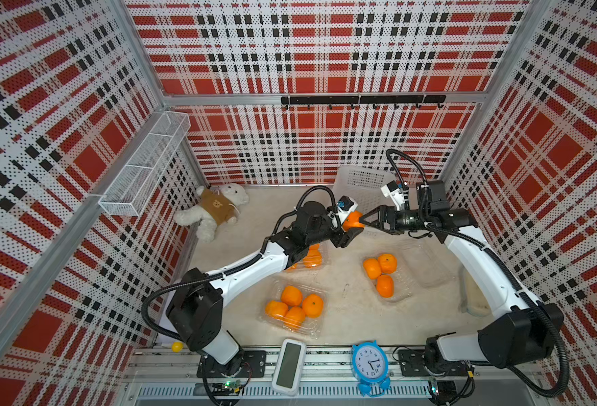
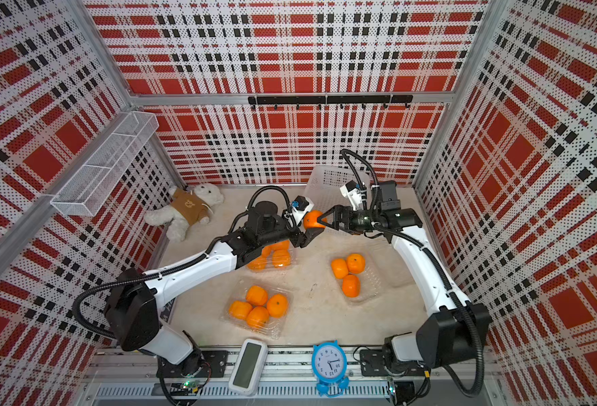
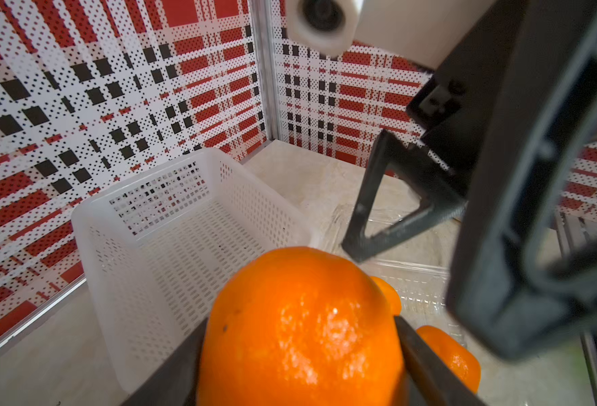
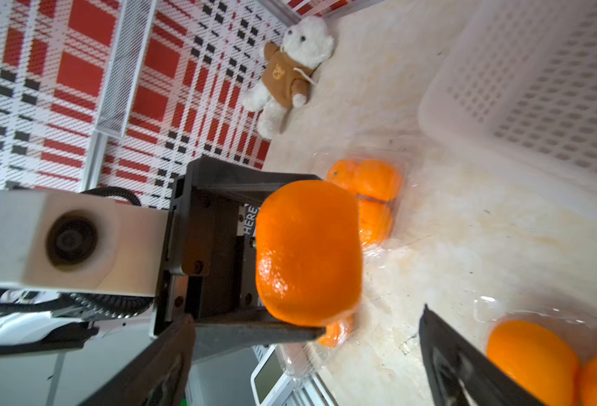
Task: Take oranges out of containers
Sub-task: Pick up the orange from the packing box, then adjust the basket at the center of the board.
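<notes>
Barely started, by my read. Left gripper [image 1: 349,228] clamped on one orange [image 1: 352,220], held in air beside white basket [image 1: 360,182]. Right gripper [image 1: 366,223] spread wide, tips just beside that fruit, holding nothing. Basket looks empty. Near container [image 1: 312,332] holds four, right container [image 1: 405,289] three. Far container [image 1: 324,261] partly under my left arm, count unclear.
</notes>
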Action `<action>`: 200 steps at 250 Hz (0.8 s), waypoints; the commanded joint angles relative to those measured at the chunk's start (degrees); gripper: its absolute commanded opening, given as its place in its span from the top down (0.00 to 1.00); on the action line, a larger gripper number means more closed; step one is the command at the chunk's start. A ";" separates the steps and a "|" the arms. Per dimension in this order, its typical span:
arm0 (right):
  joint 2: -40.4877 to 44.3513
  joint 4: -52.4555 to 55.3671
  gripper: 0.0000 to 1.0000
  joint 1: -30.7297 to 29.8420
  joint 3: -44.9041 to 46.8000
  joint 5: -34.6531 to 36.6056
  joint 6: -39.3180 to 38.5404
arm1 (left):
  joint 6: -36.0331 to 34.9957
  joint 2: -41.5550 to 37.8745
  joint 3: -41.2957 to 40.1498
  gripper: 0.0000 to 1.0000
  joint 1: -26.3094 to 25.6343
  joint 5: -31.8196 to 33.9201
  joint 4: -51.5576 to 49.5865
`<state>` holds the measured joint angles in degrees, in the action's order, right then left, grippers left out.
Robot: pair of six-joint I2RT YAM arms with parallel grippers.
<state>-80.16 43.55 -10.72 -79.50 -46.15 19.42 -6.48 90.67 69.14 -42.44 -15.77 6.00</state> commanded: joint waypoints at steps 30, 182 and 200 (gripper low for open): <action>-9.08 9.36 0.01 2.90 -9.56 24.55 -1.06 | 0.25 -0.50 1.20 0.68 1.52 0.22 -4.03; -45.92 21.75 0.33 6.22 -44.66 46.60 -7.45 | -0.81 -2.64 3.19 0.71 1.81 4.26 -17.36; -47.07 21.66 0.39 6.49 -45.31 46.24 -7.95 | -1.17 -2.60 3.41 0.72 1.86 4.35 -17.84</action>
<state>-125.86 62.89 -4.25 -121.82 -2.59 13.72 -6.74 89.93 69.93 -40.93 -12.08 -9.50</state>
